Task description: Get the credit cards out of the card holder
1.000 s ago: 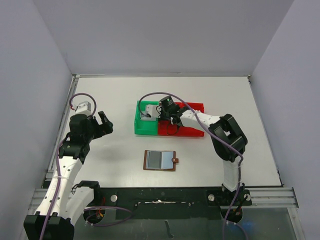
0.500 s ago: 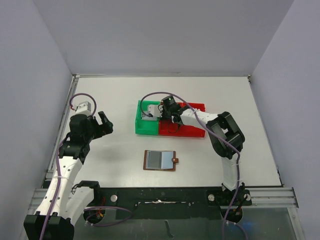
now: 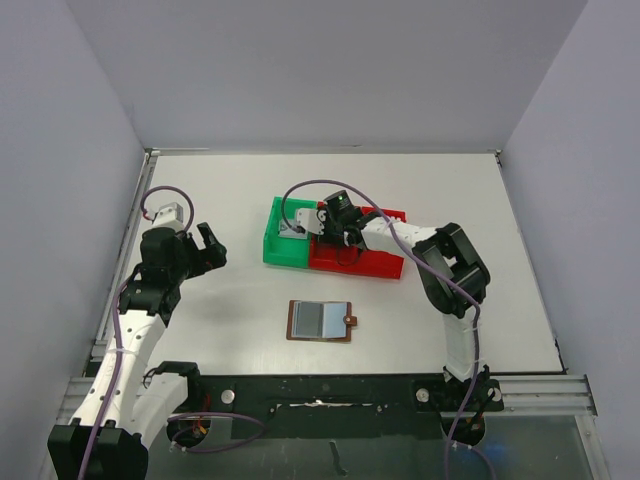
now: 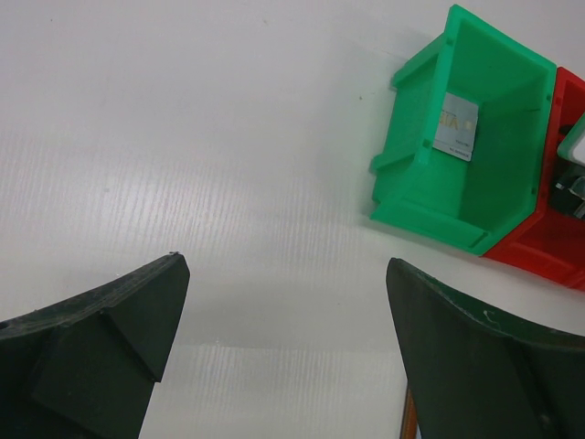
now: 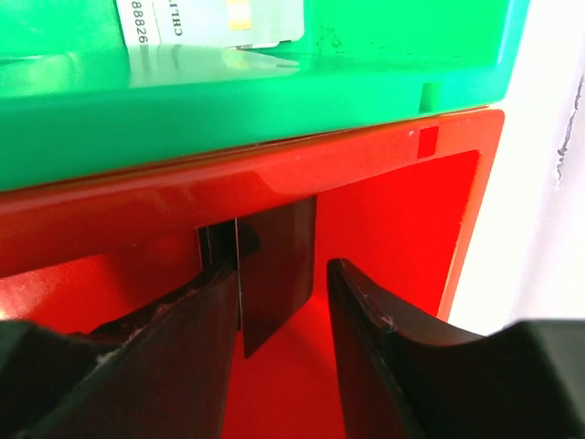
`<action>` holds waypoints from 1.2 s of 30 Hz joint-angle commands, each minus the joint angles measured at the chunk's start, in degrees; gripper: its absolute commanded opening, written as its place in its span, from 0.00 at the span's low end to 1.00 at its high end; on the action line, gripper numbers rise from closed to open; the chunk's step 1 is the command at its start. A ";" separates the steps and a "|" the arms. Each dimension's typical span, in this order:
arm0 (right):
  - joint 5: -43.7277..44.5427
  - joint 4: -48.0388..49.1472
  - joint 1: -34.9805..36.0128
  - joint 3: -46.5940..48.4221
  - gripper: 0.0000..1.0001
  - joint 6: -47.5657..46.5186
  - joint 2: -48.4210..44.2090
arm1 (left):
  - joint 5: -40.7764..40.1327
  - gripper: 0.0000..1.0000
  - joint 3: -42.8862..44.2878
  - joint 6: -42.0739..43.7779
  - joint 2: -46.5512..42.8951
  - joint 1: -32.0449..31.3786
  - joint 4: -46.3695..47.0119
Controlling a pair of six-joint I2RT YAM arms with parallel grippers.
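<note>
R tool [image 5: 280, 267] part open by black card [image 5: 274, 283] in red bin [image 5: 393, 210]; L tool [image 4: 285, 265] wide, empty. Holder [image 3: 322, 320] looks empty: you're near done.

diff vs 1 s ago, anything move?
The green bin and red bin slid slightly left together, apparently nudged by the right gripper, which reaches into the red bin, jaws open, with a black card between them. The left gripper, open, and the card holder stayed put.
</note>
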 commanded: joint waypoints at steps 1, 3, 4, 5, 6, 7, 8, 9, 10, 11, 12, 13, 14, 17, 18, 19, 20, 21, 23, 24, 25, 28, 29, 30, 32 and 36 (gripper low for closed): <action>-2.24 1.34 -0.48 0.73 0.44 1.34 -4.41 | 0.41 0.90 0.96 0.88 -0.10 0.08 2.78; -2.76 1.20 -0.71 0.84 0.45 1.87 -4.68 | 0.37 0.90 0.94 0.88 -0.11 0.08 2.71; -3.16 1.15 -0.89 0.84 0.45 2.16 -4.89 | 0.43 0.90 0.95 0.88 -0.10 0.08 2.71; -3.60 1.12 -0.98 0.84 0.46 2.43 -5.07 | 0.41 0.90 0.92 0.88 -0.10 0.08 2.71; -3.91 1.11 -1.00 0.84 0.46 2.62 -5.18 | 0.34 0.90 0.98 0.88 -0.10 0.08 2.66; -4.11 1.06 -1.07 0.78 0.47 2.70 -5.24 | 0.29 0.90 0.96 0.89 -0.12 0.09 2.70; -4.11 1.02 -1.12 0.76 0.48 2.69 -5.32 | 0.33 0.90 0.94 0.88 -0.11 0.08 2.71; -3.97 0.94 -1.12 0.75 0.49 2.65 -5.30 | 0.36 0.90 0.93 0.92 -0.12 0.08 2.68; -3.87 0.81 -1.16 0.75 0.49 2.61 -5.25 | 0.47 0.90 0.91 0.89 -0.06 0.08 2.70; -3.88 0.64 -1.23 0.75 0.49 2.53 -5.24 | 0.46 0.90 0.94 0.88 -0.02 0.08 2.66; -3.84 0.51 -1.21 0.75 0.49 2.52 -5.24 | 0.59 0.90 0.96 0.88 -0.03 0.08 2.67; -3.83 0.49 -1.22 0.75 0.50 2.57 -5.23 | 0.58 0.90 0.94 0.88 -0.02 0.08 2.70; -3.83 0.47 -1.27 0.75 0.50 2.64 -5.24 | 0.60 0.90 0.98 0.88 -0.02 0.08 2.65; -3.90 0.42 -1.29 0.84 0.51 2.78 -5.30 | 0.65 0.90 0.85 0.91 0.07 0.08 2.68; -3.98 0.31 -1.34 0.84 0.51 2.78 -5.32 | 0.70 0.90 0.85 0.88 0.07 0.08 2.68; -4.10 0.10 -1.37 0.92 0.51 2.78 -5.26 | 0.85 0.90 0.88 0.88 0.12 0.04 2.68; -4.25 -0.02 -1.38 0.93 0.51 2.78 -5.24 | 0.84 0.90 0.90 0.88 0.15 0.04 2.78; -4.27 -0.04 -1.38 0.94 0.52 2.85 -5.24 | 0.91 0.90 0.83 0.88 0.20 0.07 2.79; -4.71 -0.12 -1.47 1.01 0.53 3.08 -5.24 | 1.01 0.90 0.87 0.88 0.20 0.07 2.73; -4.91 -0.20 -1.57 1.02 0.54 3.32 -5.22 | 0.99 0.90 0.87 0.92 0.24 0.05 2.71; -5.11 -0.24 -1.60 1.06 0.55 3.43 -5.21 | 1.03 0.90 0.90 0.95 0.25 0.01 2.70; -5.30 -0.22 -1.80 1.26 0.55 3.95 -5.19 | 1.02 0.90 0.89 0.91 0.23 0.01 2.72; -5.44 -0.23 -1.84 1.28 0.55 4.05 -5.28 | 1.05 0.90 0.83 0.99 0.24 0.04 2.78; -5.54 -0.21 -1.90 1.32 0.55 4.09 -5.32 | 1.12 0.90 0.83 0.93 0.25 0.00 2.79; -5.64 -0.13 -2.04 1.31 0.56 4.25 -5.48 | 1.13 0.90 0.82 0.96 0.33 0.02 2.77; -5.68 0.05 -2.27 1.37 0.57 4.51 -5.67 | 1.17 0.90 0.88 0.97 0.33 0.06 2.79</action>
